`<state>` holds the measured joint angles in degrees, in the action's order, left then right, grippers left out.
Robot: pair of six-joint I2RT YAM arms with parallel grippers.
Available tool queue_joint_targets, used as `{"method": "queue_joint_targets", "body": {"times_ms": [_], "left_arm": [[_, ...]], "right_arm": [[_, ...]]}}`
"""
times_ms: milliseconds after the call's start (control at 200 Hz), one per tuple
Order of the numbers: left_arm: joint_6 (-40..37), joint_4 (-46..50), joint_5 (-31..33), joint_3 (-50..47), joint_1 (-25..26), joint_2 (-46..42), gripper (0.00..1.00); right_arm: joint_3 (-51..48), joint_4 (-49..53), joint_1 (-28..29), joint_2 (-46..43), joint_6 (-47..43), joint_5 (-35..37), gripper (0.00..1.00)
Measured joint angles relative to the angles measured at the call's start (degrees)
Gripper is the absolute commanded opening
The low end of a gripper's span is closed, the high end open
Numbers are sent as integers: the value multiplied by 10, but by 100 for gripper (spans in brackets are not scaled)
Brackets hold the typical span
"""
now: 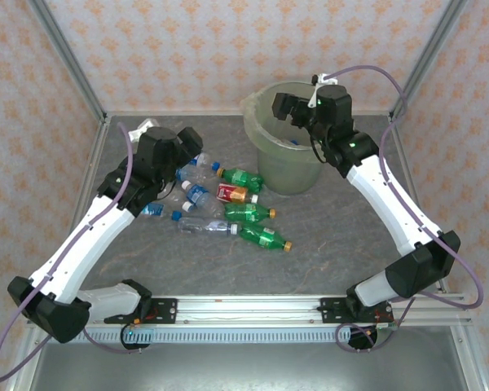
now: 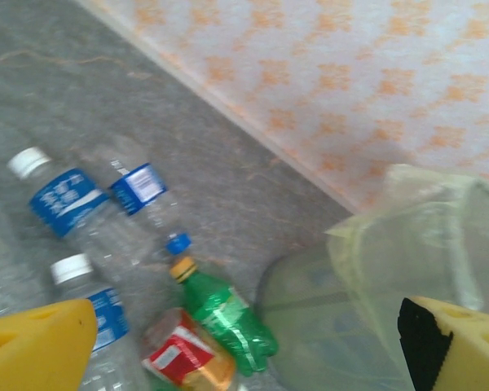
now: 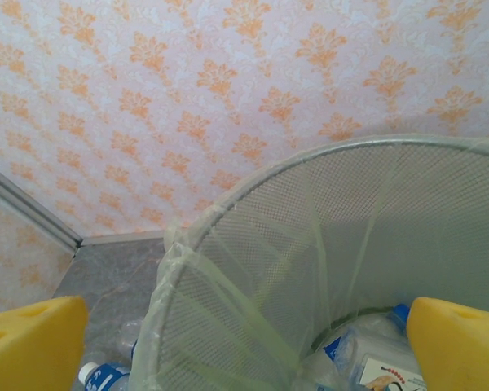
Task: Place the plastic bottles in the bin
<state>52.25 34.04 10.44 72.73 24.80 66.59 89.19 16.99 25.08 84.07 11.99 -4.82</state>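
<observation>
Nearest you, the bottles (image 1: 220,208) lie in a loose heap on the surface (image 1: 334,244), left of centre. A green bottle (image 1: 265,238) marks the heap's near edge, with bare surface beside it.

Your left tool (image 2: 246,322) hangs over the far-left part of the heap with its jaws spread wide and nothing between them. That looks like the pick in hand. Under it the wrist view shows a clear bottle (image 2: 61,195) with a white cap, and beside that one with a blue cap. Closer to the bin come another green one and the red-labelled bottle (image 2: 183,358).

Go for one bottle only. Set the jaws across its body, not along it, and come straight down. These are crushed and look slick, so a pinch near the cap could squirt it sideways. The clear ones touch each other, so watch you don't drag a neighbour along.

Further back stands the bin (image 1: 289,173), just beside the heap's far-right end. Your right tool (image 3: 246,326) hovers over its mouth, jaws fully apart and empty. Some bottles already lie at the bottom.

That right arm is your obstacle, because it sits where the left must deliver. Clear it away first, I'd say. Mind the liner (image 3: 175,269) folded over the rim, and the cable (image 1: 367,72) looping near the wall (image 1: 228,49).
</observation>
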Motion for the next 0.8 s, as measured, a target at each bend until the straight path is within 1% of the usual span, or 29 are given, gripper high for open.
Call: {"method": "queue_joint_targets", "body": {"times_ms": [115, 260, 435, 566, 651, 721, 801], "left_arm": [[24, 10, 8, -49, -13, -35, 96], [53, 23, 11, -108, -30, -77, 93], [84, 37, 13, -179, -68, -115, 90], [97, 42, 0, -223, -99, -120, 90], [101, 41, -21, -251, -123, -120, 90], [103, 39, -36, -269, -144, -116, 86], [103, 28, -51, -290, -168, -108, 84]], "right_arm": [[-12, -2, 0, -9, 0, -15, 100], [-32, -5, 1, -29, 0, -32, 100], [-39, -12, 12, -40, 2, -50, 100], [-51, -22, 39, -44, -1, -58, 100], [-57, -25, 61, -44, -5, -61, 100], [-61, -25, 76, -45, -8, -64, 100], [-65, -25, 88, -45, -11, -66, 100]]}}
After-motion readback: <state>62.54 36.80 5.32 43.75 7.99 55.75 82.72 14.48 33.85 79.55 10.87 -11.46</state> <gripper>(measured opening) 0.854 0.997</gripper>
